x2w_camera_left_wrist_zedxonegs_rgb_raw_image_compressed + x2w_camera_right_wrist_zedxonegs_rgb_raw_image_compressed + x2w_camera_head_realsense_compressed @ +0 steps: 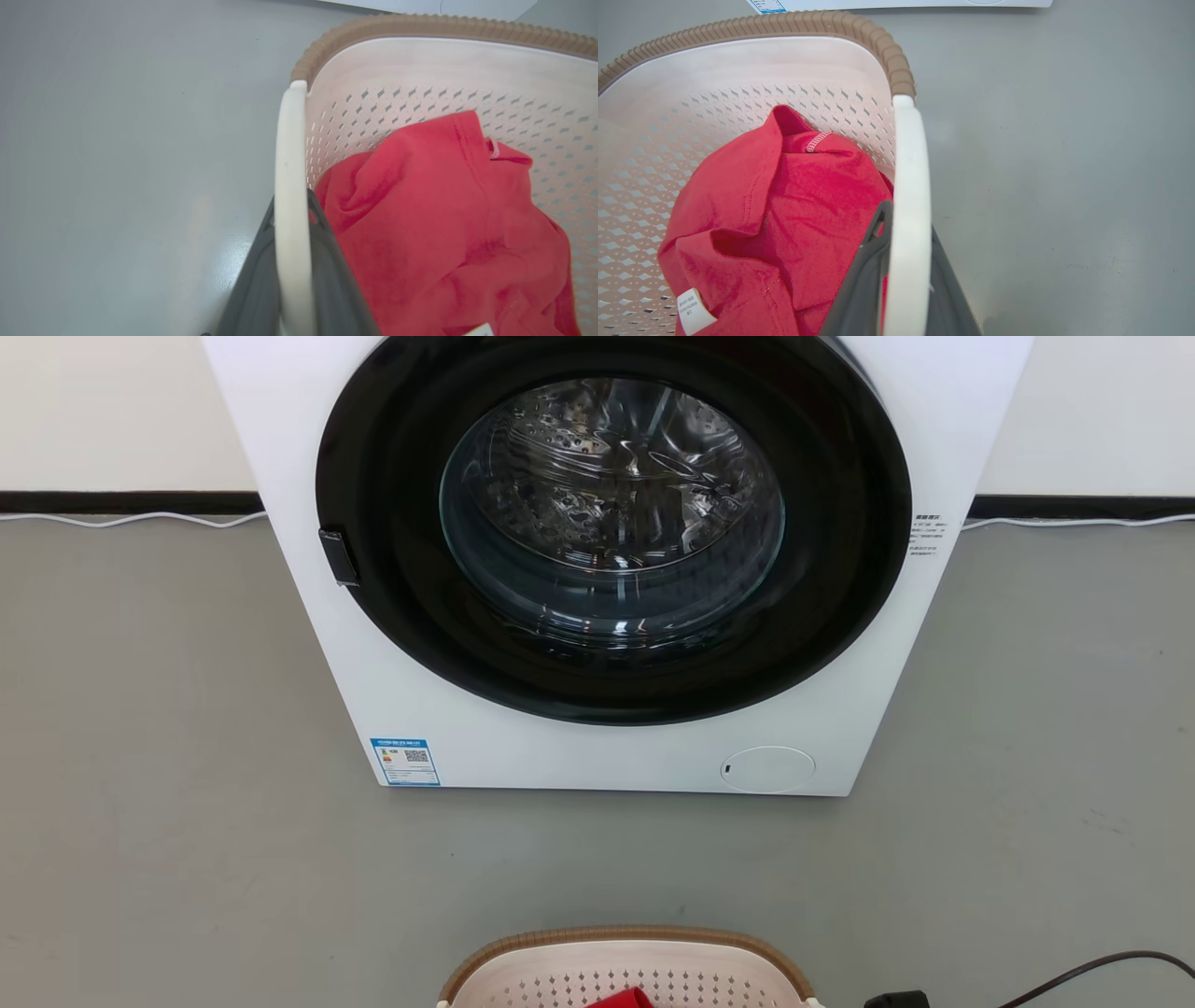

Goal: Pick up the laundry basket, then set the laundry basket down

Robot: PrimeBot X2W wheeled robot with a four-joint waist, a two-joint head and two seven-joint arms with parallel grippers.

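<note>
Grey floor (pixel 187 859) below the basket (pixel 635 935), spanning crosswise between my left gripper (pixel 290 207) and right gripper (pixel 908 219) (each clamped on a handle (pixel 289 140)).

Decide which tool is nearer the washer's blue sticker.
Left. The left tool clamps the basket's left handle, on the sticker's side; the right tool clamps the right handle, across the basket.
</note>
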